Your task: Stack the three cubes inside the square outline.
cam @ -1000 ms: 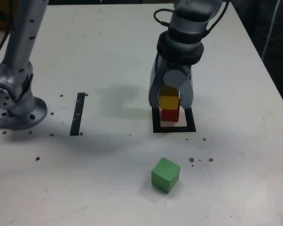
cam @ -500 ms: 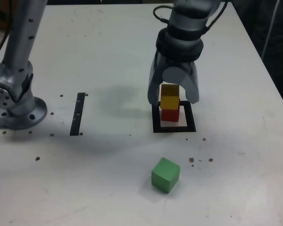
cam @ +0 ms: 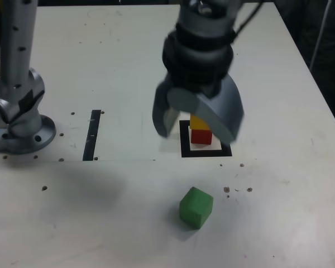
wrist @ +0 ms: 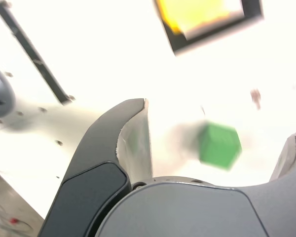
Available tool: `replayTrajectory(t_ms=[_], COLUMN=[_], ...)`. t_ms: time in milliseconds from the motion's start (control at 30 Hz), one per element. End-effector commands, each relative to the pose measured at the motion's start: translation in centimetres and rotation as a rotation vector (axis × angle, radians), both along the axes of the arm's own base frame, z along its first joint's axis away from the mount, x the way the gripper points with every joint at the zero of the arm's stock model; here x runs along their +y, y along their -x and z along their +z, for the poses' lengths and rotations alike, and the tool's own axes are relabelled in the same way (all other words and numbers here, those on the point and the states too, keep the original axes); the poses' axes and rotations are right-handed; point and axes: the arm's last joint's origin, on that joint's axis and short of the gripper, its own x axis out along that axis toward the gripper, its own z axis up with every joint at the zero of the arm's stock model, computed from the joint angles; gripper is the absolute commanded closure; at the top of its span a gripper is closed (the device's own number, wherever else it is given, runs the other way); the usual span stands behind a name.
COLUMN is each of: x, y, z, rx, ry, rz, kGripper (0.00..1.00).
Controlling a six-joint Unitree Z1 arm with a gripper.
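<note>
A yellow cube [cam: 196,122] sits on a red cube [cam: 201,137] inside the black square outline [cam: 206,152], with nothing holding them. The green cube [cam: 196,207] lies alone on the white table, nearer the camera than the outline. My gripper [cam: 194,133] hangs open above the table in front of the stack, its jaws spread wide and empty. It partly hides the stack in the exterior view. In the wrist view the green cube [wrist: 218,145] shows blurred between the two fingers [wrist: 133,143], and the yellow cube [wrist: 192,12] fills the outline [wrist: 212,35].
A thin black strip [cam: 92,135] lies on the table to the exterior view's left of the outline. The arm's round metal base [cam: 19,125] stands at the far left edge. Small dark specks dot the white table [cam: 279,223].
The gripper opened off the yellow cube, leaving it on the red one. It then rose and swung toward the camera and the exterior view's left.
</note>
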Motion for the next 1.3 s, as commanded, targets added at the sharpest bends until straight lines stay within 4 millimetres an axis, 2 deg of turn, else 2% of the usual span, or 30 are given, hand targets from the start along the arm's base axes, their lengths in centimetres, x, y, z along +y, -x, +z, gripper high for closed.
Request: replayTrajectory(t_ms=[0,67,167,400,833,1100,1267], x=[-2.5,-4.3,-5.6,-5.8,-7.1,-7.7,-7.7], y=[0.0,0.0,0.2,1.0,0.1,-0.5,-0.6], z=[-0.6,-1.1,-1.8,-3.8,-7.9,-8.9,-9.7], rx=[0.005,0.009,0.030,0.113,0.142,0.121,0.150], ry=[-0.001,-0.001,-0.013,-0.074,-0.066,-0.031,-0.036], rz=[-0.057,-0.098,-0.128,-0.193,-0.313,-0.317,-0.304], kGripper=[0.02,0.04,0.06,0.14,0.20,0.21,0.28])
